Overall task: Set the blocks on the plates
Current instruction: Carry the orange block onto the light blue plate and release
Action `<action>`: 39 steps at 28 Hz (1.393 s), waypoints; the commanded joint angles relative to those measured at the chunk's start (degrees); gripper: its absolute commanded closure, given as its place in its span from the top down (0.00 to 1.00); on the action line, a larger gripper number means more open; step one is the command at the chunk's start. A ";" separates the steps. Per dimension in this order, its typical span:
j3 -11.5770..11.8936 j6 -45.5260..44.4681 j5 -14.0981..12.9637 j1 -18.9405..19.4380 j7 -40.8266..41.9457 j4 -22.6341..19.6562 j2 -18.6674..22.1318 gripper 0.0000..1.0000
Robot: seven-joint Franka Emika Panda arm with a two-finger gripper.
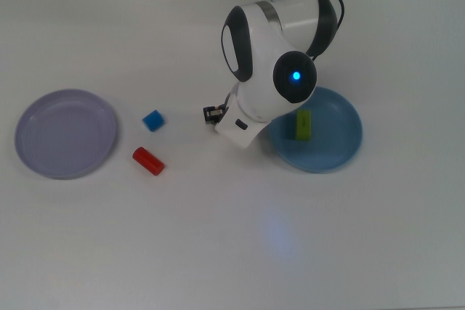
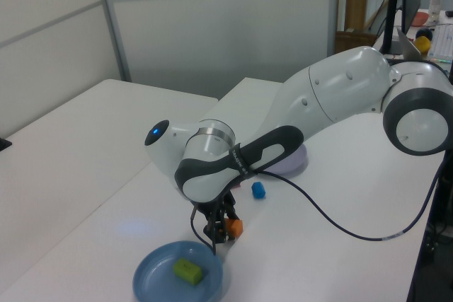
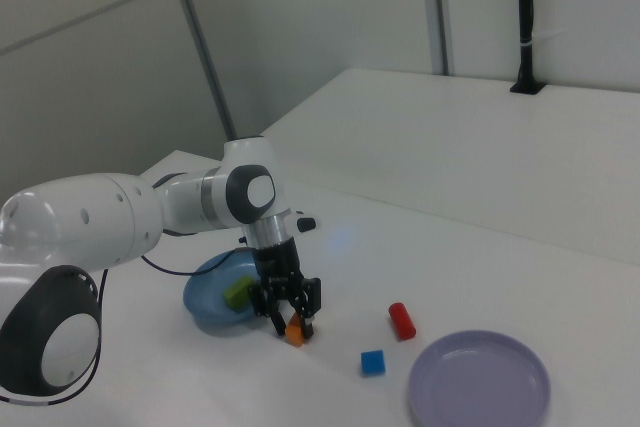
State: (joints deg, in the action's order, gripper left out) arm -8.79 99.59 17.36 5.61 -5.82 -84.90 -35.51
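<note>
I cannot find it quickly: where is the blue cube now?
In the top view the blue cube lies on the table, just above the red block and right of the lavender plate.

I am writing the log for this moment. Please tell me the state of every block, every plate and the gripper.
Green block: lying on the blue plate.
Blue plate: holds only the green block.
Purple plate: holds nothing.
Blue cube: on the table, off both plates.
Red block: on the table, off both plates.
Orange block: between the gripper's fingers, beside the blue plate.
Gripper: shut on the orange block.
</note>
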 commanded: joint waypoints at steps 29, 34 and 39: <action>-0.09 11.04 -3.66 6.24 -10.94 3.61 4.40 0.00; 0.00 13.88 -2.25 9.86 -15.27 2.37 3.96 0.00; 0.00 13.79 -2.07 12.93 -17.38 2.29 3.61 0.00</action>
State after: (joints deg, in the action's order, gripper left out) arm -9.48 111.88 14.54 16.57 -21.05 -81.30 -32.30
